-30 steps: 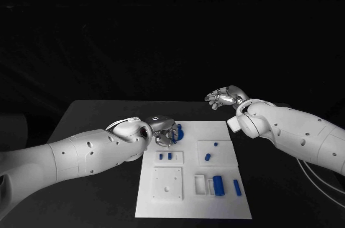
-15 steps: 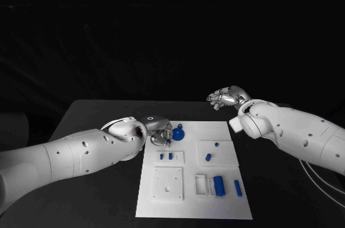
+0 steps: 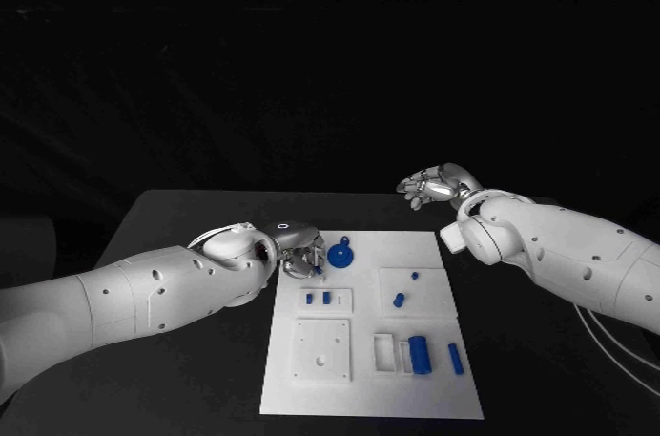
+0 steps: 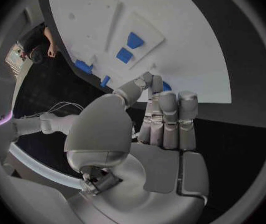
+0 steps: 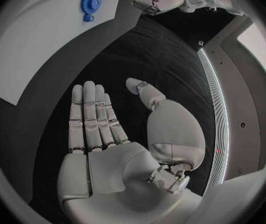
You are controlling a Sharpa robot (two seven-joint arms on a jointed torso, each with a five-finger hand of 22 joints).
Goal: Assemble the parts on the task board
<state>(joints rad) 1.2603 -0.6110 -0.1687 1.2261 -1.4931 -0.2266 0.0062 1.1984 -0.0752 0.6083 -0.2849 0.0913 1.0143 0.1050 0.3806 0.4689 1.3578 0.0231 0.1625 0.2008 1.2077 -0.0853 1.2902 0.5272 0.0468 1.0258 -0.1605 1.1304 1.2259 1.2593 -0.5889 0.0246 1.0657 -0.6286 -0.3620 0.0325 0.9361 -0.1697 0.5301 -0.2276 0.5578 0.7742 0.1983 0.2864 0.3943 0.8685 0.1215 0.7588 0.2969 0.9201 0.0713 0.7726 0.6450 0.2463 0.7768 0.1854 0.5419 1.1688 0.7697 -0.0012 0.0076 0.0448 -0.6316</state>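
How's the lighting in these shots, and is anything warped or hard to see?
Head view: dark surroundings, the white task board stands out brightly. Left wrist view: fisheye bends the board's edges; the left hand covers part of the blue gear. Right wrist view: the blue gear is clear.

left hand (image 3: 296,248) crowding blue gear (image 3: 340,257), board's (image 3: 454,398) right side open

Two white arms, each ending in a silver many-fingered hand.
The left arm (image 3: 137,298) and right arm (image 3: 564,250) have smooth, rounded white shells dotted with small dark screw holes. The left hand (image 4: 148,134) and right hand (image 5: 117,149) are silver metal, with segmented fingers, a broad flat palm and a bulbous thumb base. Thin pale cables (image 3: 612,336) trail beneath the right arm.
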